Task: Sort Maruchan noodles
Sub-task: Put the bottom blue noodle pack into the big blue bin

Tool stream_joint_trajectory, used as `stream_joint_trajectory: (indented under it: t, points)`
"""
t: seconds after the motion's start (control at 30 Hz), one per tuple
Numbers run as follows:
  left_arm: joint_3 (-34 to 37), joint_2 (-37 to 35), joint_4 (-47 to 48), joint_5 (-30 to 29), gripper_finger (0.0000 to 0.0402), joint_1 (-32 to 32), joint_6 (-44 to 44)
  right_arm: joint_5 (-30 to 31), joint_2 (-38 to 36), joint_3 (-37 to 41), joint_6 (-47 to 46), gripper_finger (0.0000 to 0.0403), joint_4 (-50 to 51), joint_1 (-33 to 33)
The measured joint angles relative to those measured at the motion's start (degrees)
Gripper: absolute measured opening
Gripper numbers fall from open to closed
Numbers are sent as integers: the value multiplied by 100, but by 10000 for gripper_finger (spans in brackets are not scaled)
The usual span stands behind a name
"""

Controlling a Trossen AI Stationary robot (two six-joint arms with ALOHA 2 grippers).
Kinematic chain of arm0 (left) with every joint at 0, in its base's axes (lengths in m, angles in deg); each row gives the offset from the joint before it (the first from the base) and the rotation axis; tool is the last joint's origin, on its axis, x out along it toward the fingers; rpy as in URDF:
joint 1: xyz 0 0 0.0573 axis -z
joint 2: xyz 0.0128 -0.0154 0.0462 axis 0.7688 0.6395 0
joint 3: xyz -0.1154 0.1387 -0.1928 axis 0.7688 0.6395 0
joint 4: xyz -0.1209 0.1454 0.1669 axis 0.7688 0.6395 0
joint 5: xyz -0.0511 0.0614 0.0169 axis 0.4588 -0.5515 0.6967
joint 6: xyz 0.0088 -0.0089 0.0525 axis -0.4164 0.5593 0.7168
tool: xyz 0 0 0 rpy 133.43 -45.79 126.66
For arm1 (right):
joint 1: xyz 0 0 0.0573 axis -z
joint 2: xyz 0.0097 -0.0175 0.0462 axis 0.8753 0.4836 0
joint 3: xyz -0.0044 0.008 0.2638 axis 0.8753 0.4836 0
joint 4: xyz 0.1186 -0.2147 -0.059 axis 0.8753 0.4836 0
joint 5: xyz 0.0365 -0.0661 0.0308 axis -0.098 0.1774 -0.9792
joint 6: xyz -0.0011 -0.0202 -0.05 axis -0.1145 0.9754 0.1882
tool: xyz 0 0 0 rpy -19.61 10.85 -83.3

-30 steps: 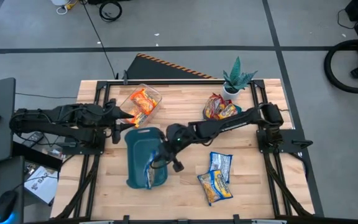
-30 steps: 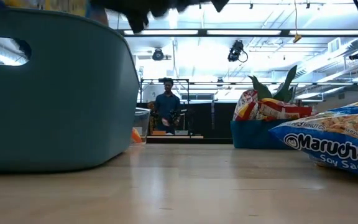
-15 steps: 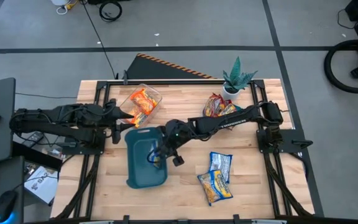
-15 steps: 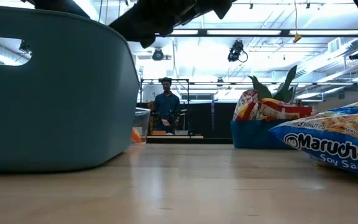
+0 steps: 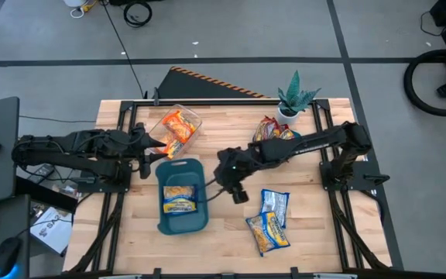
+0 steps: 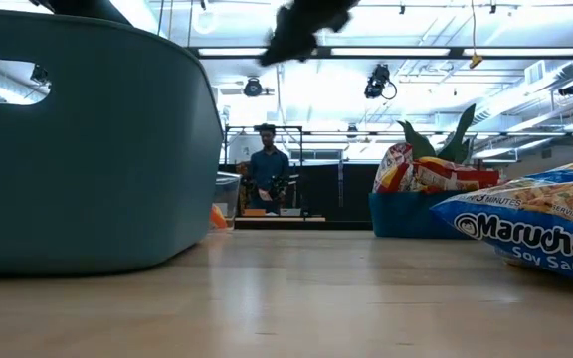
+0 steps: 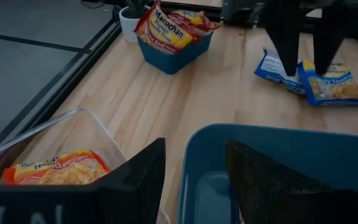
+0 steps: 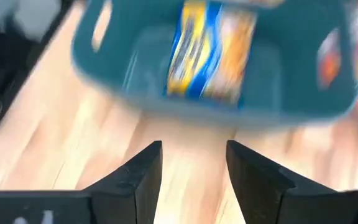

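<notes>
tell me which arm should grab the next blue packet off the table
Right. Its pincer is open and empty, beside the two blue packets on the wood. The left pincer sits at the teal tray, on the far side from them.

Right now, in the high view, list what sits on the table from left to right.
Clear tub of orange packets → teal tray holding a blue packet → right gripper → two blue packets → potted plant.

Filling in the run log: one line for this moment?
right gripper: open, empty, beside tray | blue packet: in teal tray | left gripper: open, waiting at tray's far end
</notes>
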Motion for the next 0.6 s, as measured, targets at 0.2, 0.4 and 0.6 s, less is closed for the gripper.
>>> stream_joint_trajectory:
  t: [0.2, 0.4, 0.6]
  points:
    - [1, 0, 10, 0, 172, 0, 3, -164, -18, 325, -862, 185, 1180, -20]
    - [0, 0, 15, -18, 172, 2, 138, -481, -5, 717, -1328, 185, 2317, -34]
    - [0, 0, 20, -24, 172, 2, 136, -815, -5, 732, -1884, 185, 2556, -327]
